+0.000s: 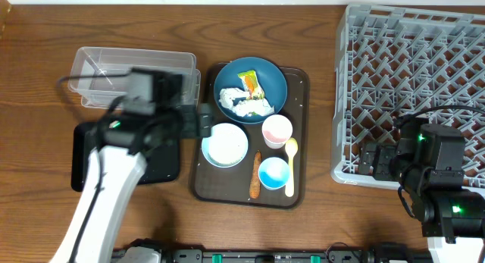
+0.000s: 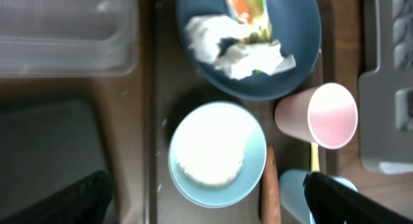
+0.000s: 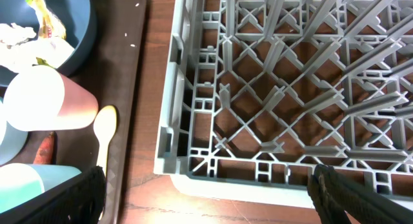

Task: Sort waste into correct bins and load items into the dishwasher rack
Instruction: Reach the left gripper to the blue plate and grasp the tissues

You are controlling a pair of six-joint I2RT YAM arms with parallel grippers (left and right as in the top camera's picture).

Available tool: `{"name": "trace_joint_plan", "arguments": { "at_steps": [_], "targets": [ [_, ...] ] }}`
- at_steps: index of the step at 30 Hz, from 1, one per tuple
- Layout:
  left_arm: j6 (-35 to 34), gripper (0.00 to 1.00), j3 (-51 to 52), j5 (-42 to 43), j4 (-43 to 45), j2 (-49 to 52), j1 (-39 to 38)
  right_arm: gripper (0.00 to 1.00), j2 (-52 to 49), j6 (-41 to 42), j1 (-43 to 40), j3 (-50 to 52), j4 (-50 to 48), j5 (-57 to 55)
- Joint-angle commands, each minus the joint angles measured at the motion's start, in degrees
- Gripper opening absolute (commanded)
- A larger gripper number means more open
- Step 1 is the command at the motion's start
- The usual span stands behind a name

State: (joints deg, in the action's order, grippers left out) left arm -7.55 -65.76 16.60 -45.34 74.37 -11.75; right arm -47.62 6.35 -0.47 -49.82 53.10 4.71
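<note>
Left tool (image 1: pixel 203 120), jaws wide, hovers by the pale blue-white bowl (image 1: pixel 224 144).

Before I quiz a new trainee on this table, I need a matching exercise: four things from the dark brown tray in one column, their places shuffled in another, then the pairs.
Things
1. crumpled white paper
2. loose white rice
3. thin orange-brown carrot-like stick
4. pale yellow plastic spoon

Places, seen from overhead
A. in the pale blue-white round bowl
B. just right of the small blue cup
C. on the dark blue round plate
D. just left of the small blue cup

Pairs: 1-C, 2-A, 3-D, 4-B
</note>
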Motion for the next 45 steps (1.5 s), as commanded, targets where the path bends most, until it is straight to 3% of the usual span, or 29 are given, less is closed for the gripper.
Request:
{"name": "trace_joint_plan", "arguments": {
  "at_steps": [1,7,16,21,25,43,45],
  "targets": [
    [-0.11,0.97,-2.64,-5.99,3.58,4.39,-4.81,0.99,0.13,-0.17,0.5,-1.18,0.11,0.46],
    [1.99,0.96,-2.73,-13.07,16.0,12.98,-11.45,0.99,0.13,-0.17,0.5,-1.16,0.11,0.46],
    [3.21,0.76,-2.73,-13.25,24.37,23.21,-12.76,0.99,0.13,-0.17,0.5,-1.16,0.15,0.46],
    [3.19,0.73,-2.73,-13.2,25.31,26.62,-12.98,0.99,0.13,-0.17,0.5,-1.11,0.31,0.44],
    [2.91,0.62,-2.73,-10.19,25.33,27.93,-13.0,0.99,0.09,-0.17,0.5,-1.11,0.37,0.46],
    [2.99,0.62,-2.71,-8.28,25.57,32.89,-13.73,0.99,0.09,-0.17,0.5,-1.11,0.68,0.46],
    [2.97,0.57,-2.73,-8.26,26.14,32.87,-13.73,0.99,0.09,-0.17,0.5,-1.11,0.74,0.46]
  ]
}}
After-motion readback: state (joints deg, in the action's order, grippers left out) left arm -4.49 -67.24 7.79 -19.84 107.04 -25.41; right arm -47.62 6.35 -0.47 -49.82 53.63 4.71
